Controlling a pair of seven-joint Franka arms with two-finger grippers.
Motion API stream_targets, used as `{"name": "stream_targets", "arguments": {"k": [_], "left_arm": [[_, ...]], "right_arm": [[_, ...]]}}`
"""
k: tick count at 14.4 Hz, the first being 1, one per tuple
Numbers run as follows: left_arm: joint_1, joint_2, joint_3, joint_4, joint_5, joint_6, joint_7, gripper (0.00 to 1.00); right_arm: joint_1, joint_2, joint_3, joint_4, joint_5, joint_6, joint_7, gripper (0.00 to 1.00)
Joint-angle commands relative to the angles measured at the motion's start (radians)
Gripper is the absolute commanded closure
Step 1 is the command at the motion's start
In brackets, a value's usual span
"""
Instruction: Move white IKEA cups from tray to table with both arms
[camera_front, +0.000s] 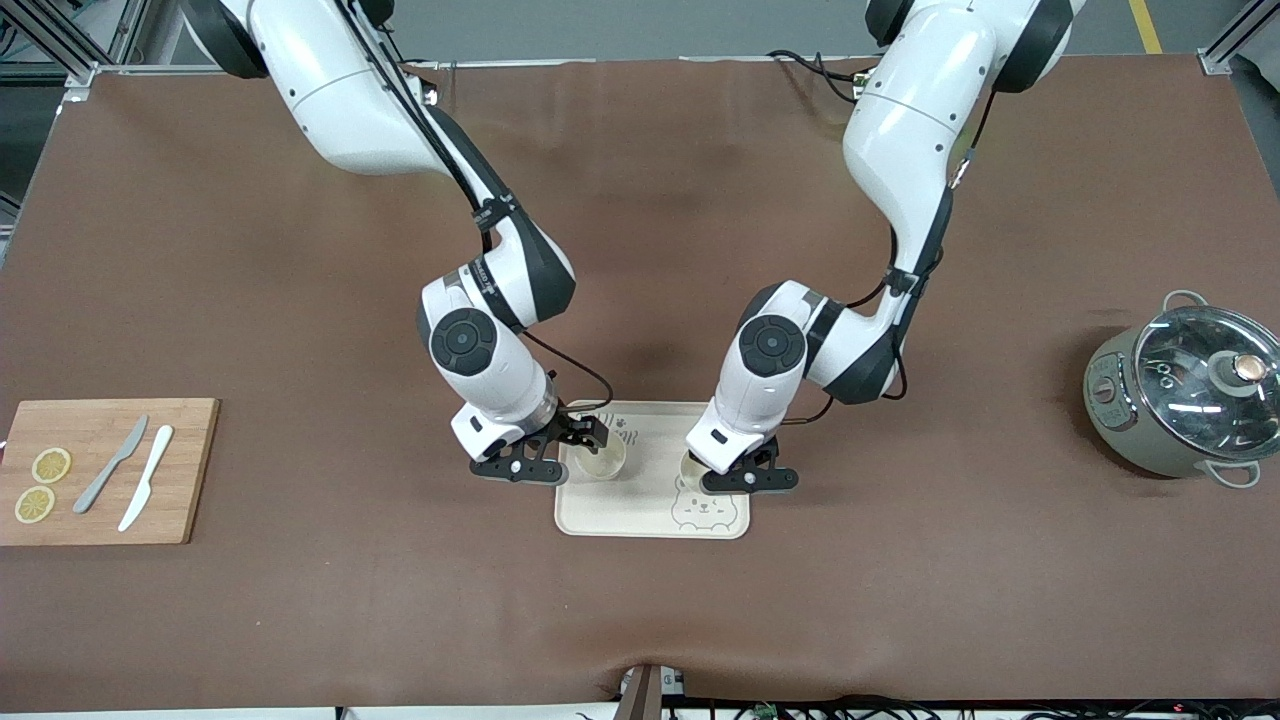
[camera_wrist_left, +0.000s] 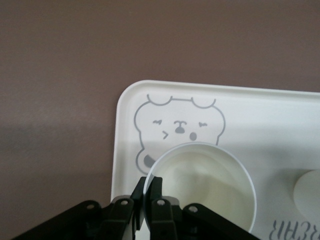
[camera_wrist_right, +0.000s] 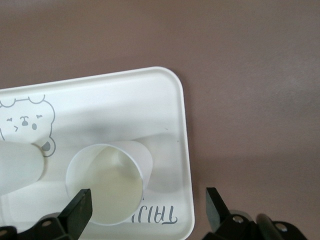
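Two white IKEA cups are on or over a cream bear-printed tray (camera_front: 650, 505). My left gripper (camera_front: 737, 479) is shut on the rim of one cup (camera_front: 690, 467), beside the bear print. In the left wrist view the fingers (camera_wrist_left: 160, 197) pinch that cup's wall (camera_wrist_left: 200, 182) over the tray (camera_wrist_left: 280, 115); I cannot tell whether it touches the tray. My right gripper (camera_front: 572, 452) is open above the other cup (camera_front: 601, 462), which stands upright on the tray. In the right wrist view that cup (camera_wrist_right: 107, 182) stands below the spread fingers (camera_wrist_right: 80, 210) and off to the left, touching neither.
A wooden cutting board (camera_front: 190, 470) with two lemon slices and two knives lies at the right arm's end. A grey-green pot with a glass lid (camera_front: 1185, 395) stands at the left arm's end. Brown table surface surrounds the tray.
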Motion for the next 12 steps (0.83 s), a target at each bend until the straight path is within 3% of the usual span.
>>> {"name": "stream_targets", "arguments": {"k": [1, 4, 9, 12], "left_arm": [[-0.001, -0.093, 0.000, -0.016, 0.030, -0.123, -0.027, 1.00], [0.008, -0.175, -0.001, -0.057, 0.030, -0.219, -0.016, 1.00], [0.061, -0.399, -0.003, -0.314, 0.030, -0.187, 0.077, 1.00], [0.120, -0.543, -0.005, -0.523, 0.030, -0.055, 0.158, 1.00]], "right_arm": [[0.015, 0.030, -0.011, 0.032, -0.023, 0.002, 0.021, 0.00], [0.015, 0.038, -0.011, 0.030, -0.039, 0.002, 0.021, 0.00], [0.027, 0.049, -0.012, 0.029, -0.065, 0.014, 0.030, 0.00], [0.035, 0.059, -0.012, 0.024, -0.068, 0.032, 0.030, 0.00]]}}
